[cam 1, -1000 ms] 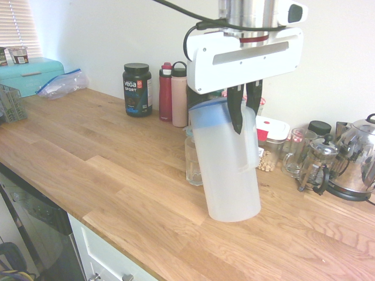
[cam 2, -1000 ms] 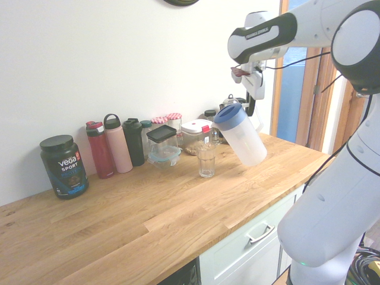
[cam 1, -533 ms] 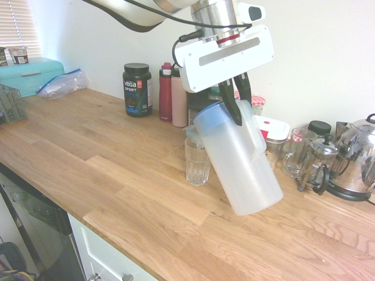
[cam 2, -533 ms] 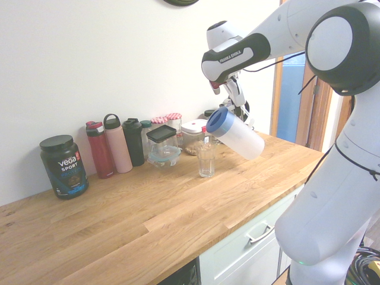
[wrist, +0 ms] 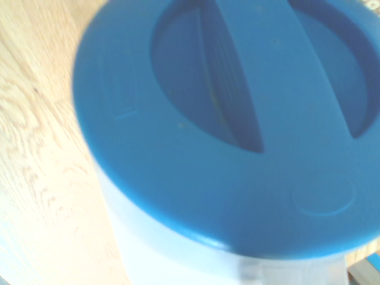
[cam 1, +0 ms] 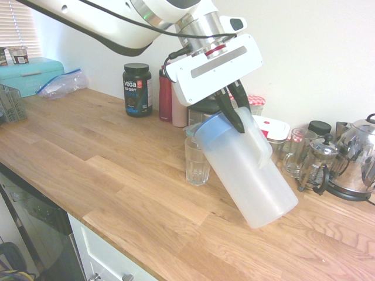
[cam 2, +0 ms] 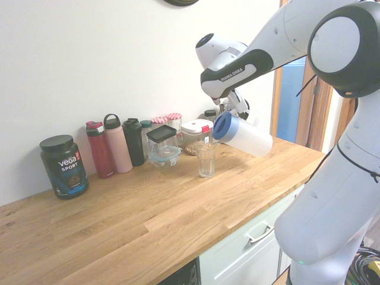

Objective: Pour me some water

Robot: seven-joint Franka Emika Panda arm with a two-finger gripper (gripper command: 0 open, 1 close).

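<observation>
Jug (cam 1: 249, 178) nearest me, leaning well over above the counter (cam 1: 117, 187), its base to the right and its blue lid (cam 1: 215, 130) up to the left. That's where the water should be, though I can't make out any liquid through the frosted side. The base clears the wood.

Just above, the gripper (cam 1: 240, 116) has its two dark fingers closed on the jug's handle (cam 1: 263, 149), one on either side, so it is pinching the handle rather than standing spread. The grip is up near the lid, and I'd guess a full jug could swing or slip there.

A bit farther off, just left of the lid, the glass (cam 1: 197, 167) stands upright. I'd say we're at the lining-up and tipping step: I see no stream, and no water I can make out in the glass. Next, the lid's pouring edge wants bringing over the glass's mouth, then a slow, steady tip. Too far or too fast, and it could splash the counter or knock the glass.

Beyond, the kettle (cam 1: 354, 155) and French press (cam 1: 319, 158) sit to the right; the black tub (cam 1: 137, 91) is far left.
</observation>
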